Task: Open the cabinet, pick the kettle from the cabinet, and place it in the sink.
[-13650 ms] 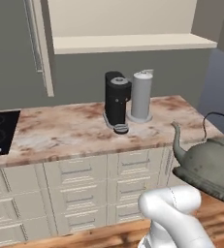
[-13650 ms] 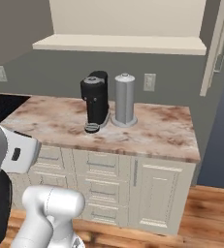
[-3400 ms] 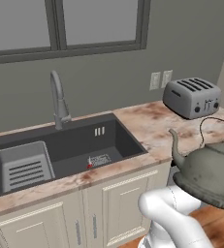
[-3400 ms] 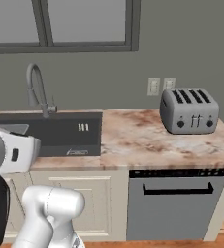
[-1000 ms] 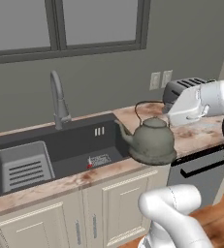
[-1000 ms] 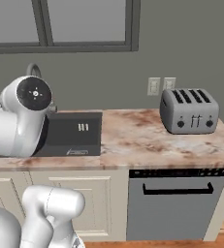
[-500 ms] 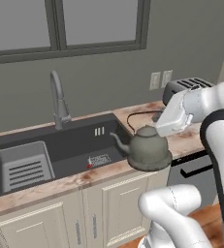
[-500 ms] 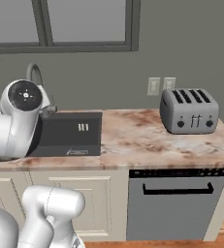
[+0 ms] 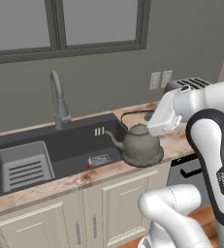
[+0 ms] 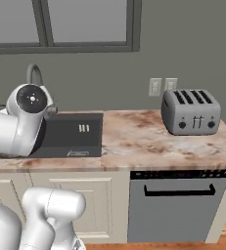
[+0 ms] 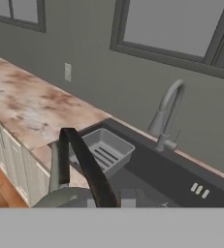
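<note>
The grey-green kettle (image 9: 141, 145) hangs low at the right front corner of the dark sink (image 9: 79, 145), its spout pointing left over the basin. My gripper (image 9: 153, 116) is shut on its thin wire handle, the white hand just right of it. In the hand view the kettle's lid (image 11: 70, 197) and dark handle (image 11: 84, 164) sit right under the hand, with the sink (image 11: 157, 174), the slotted rack (image 11: 104, 150) and the faucet (image 11: 169, 111) beyond. The rack (image 9: 24, 167) lies in the basin's left part, behind it the faucet (image 9: 59, 99). Cabinet doors are in view under the sink.
A silver toaster (image 10: 190, 111) stands on the marble counter (image 10: 148, 139) right of the sink, by the wall outlets. A dishwasher front (image 10: 178, 205) is under that counter. My own arm (image 10: 21, 124) covers the sink's left part in the right base view.
The kettle has moved a little left and down toward the sink over the last second, its spout still pointing left. The base has stayed put over that second.
</note>
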{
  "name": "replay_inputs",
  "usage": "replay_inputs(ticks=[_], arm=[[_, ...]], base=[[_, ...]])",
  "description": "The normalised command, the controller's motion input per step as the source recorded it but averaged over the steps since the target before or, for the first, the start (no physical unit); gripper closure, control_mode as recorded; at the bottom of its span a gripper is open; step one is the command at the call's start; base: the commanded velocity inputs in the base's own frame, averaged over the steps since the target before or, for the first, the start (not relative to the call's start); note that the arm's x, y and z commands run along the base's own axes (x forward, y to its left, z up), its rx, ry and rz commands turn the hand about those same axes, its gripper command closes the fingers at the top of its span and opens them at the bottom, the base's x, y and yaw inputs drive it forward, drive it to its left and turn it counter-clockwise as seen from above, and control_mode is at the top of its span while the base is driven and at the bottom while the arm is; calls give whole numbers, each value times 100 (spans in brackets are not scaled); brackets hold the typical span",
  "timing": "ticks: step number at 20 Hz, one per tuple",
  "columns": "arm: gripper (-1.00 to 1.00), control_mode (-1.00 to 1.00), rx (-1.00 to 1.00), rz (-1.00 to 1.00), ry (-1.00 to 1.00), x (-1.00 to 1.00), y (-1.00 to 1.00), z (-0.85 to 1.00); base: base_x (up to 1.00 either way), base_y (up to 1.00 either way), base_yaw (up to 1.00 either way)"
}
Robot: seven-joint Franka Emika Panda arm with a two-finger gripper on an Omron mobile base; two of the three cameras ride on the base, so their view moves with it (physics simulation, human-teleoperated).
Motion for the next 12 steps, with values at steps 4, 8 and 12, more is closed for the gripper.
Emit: replay_inputs(ticks=[4, 8, 12], arm=[[100, -100, -1, 2, 0, 23, 0, -19], [100, -100, -1, 2, 0, 31, 3, -15], [100, -100, -2, 1, 0, 31, 12, -15]], base=[[0, 0, 0], [0, 0, 0], [0, 0, 0]])
